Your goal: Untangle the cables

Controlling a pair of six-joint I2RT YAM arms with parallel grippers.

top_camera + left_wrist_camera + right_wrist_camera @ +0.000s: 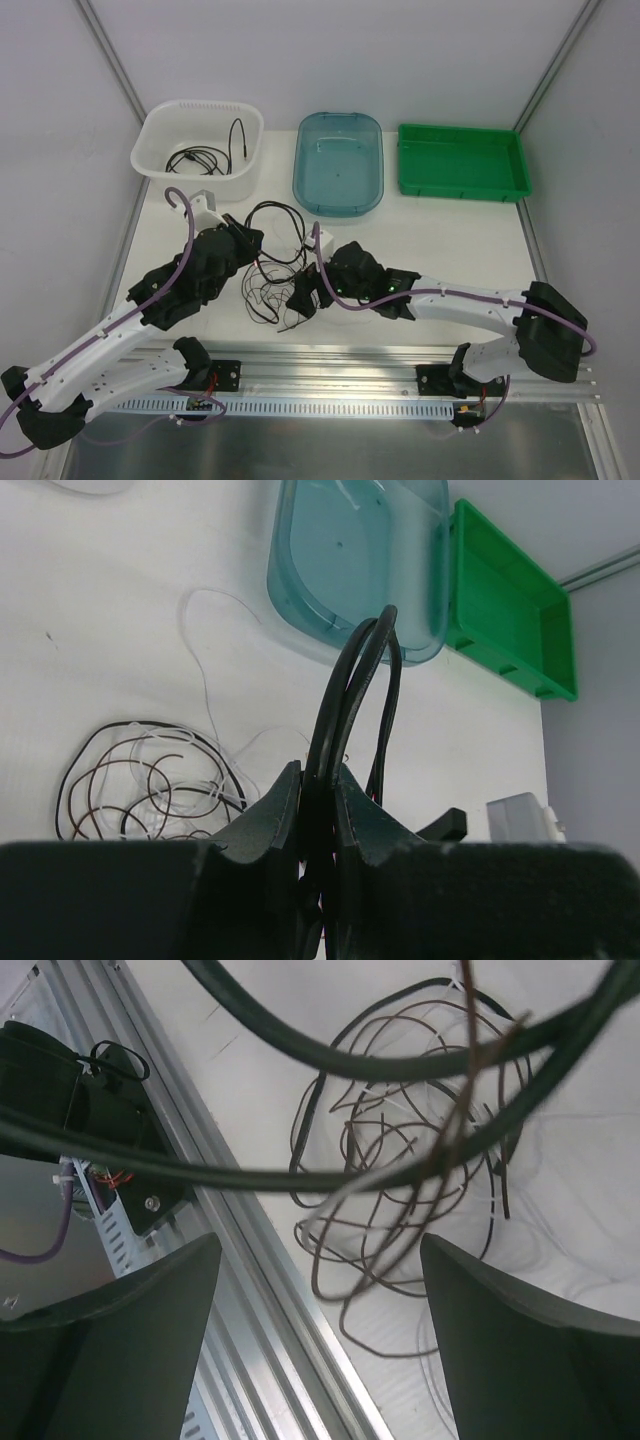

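A tangle of cables [268, 280] lies on the white table between my two grippers: thin dark brown loops, white strands and a black cable [280, 215] looping toward the back. My left gripper [245, 242] is shut on a doubled loop of the black cable [350, 680], which rises from between its closed fingers [318, 770]. The rest of the tangle [150, 780] lies to its right and a little nearer. My right gripper [302, 295] is open and empty just above the tangle's near right side. Its view shows the brown loops [420, 1160] beyond the fingertips [320, 1242], with black strands [300, 1175] crossing close in front.
A white basket [150, 135] at the back left holds another black cable [200, 157]. A blue tub [340, 200] stands at the back centre and a green tray [462, 185] at the back right. An aluminium rail [330, 355] runs along the near edge.
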